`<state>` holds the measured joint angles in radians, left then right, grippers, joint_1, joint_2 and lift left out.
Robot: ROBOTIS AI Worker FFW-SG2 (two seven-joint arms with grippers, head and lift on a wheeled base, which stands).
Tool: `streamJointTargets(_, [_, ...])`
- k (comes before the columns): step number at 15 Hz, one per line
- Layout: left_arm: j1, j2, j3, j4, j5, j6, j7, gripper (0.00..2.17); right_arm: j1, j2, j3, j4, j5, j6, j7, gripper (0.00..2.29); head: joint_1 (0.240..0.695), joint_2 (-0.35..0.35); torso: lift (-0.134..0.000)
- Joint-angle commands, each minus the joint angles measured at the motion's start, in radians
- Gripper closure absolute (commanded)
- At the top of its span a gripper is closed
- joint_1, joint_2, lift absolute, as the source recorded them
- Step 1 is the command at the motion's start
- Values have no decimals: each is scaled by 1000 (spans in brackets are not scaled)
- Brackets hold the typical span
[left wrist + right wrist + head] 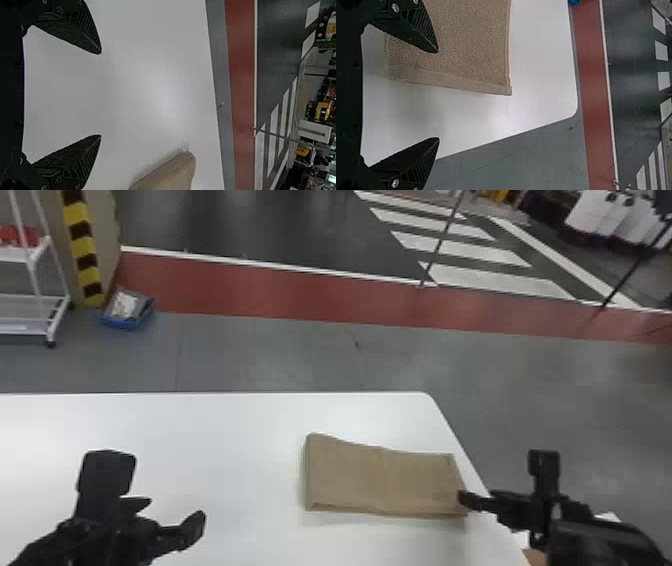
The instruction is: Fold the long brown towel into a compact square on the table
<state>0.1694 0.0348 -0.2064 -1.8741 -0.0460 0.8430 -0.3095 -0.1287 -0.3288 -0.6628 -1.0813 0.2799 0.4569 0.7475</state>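
Brown towel (350, 480): folded, between left pincer (174, 511) and right pincer (520, 506), nearer the latter
Pincers: both released

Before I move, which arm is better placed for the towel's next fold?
Probably the right: the right gripper, fingers open, is at the towel's right end, while the left gripper, also open, is over the table, well apart from the towel.

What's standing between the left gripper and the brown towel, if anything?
Nothing visible stands in the way: between the left gripper and the brown towel lies a stretch of the white table.
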Motion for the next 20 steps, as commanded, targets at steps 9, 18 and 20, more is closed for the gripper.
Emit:
streamJointTargets(9, [2, 4, 13, 4, 2, -12, -10, 144, -48, -7, 97, 155, 24, -132, -73, 289, 695, -350, 0])
streamJointTargets(18, [9, 4, 28, 6, 3, -28, -20, 144, -55, -9, 106, 184, 28, -178, -86, 1116, 695, -350, 0])
streamJointTargets(20, [9, 4, 30, 4, 3, -28, -20, 144, -55, -7, 66, 164, 2, -175, -60, 1234, 695, -350, 0])
